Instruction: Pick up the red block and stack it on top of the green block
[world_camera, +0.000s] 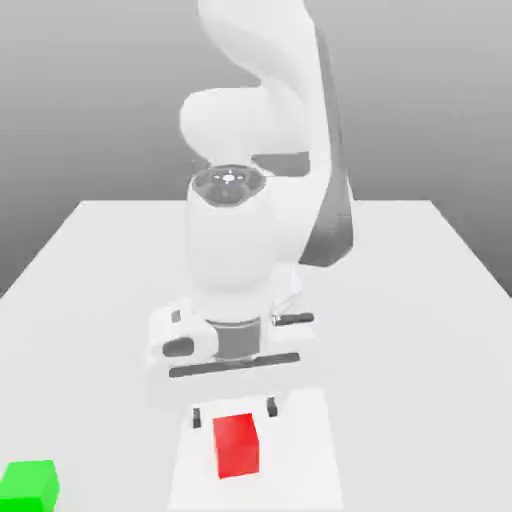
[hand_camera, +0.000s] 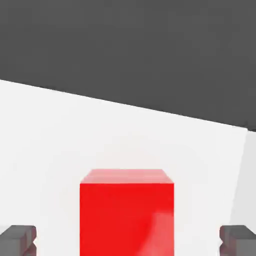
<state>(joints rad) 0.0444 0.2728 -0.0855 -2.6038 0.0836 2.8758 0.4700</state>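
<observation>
The step in hand looks like the descent onto the red block (world_camera: 238, 445): it would go best lowered straight down, keeping the cube centred between the fingertips (hand_camera: 18, 239) before closing. The claw (world_camera: 234, 411) is spread wide and holds nothing. The block rests on the white tabletop (world_camera: 420, 330), near the front edge, directly beneath the claw and seemingly not yet touched, though the gap is hard to judge. The green block (world_camera: 30, 485) sits well apart toward the exterior view's left.
</observation>
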